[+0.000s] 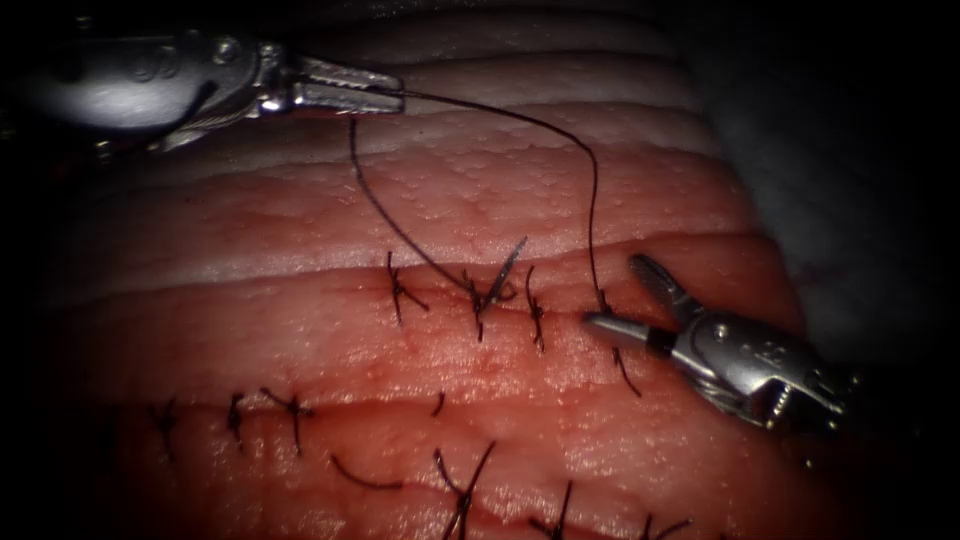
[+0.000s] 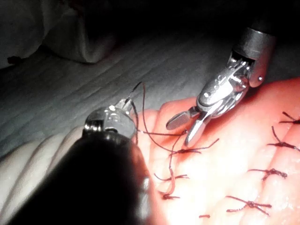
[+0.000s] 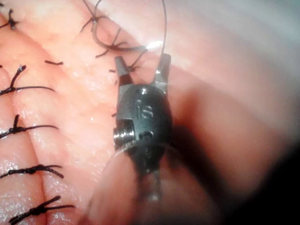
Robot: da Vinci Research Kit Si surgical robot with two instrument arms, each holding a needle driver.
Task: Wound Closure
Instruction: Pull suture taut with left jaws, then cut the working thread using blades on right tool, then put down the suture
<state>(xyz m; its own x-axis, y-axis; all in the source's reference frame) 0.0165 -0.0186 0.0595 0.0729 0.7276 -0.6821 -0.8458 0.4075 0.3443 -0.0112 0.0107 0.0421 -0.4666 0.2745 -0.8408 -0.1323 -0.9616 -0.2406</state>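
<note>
The left gripper [image 1: 385, 95], pressed together, pinches the thin dark suture thread [image 1: 560, 135]. The right gripper [image 1: 620, 295] is spread, empty, over the pink pork-belly tissue [image 1: 300, 330]. Needle: cannot tell.

The left arm's tool [image 1: 385, 95] reaches in level from the far left edge of the tissue [image 1: 300, 340], its fingers [image 1: 350, 98] closed together on the thread [image 1: 590, 180]. The right arm's tool [image 1: 630, 295] lies low toward the tissue's right edge, shaft slanting in from the near right, its fingers [image 1: 655, 280] spread apart, holding nothing.
</note>
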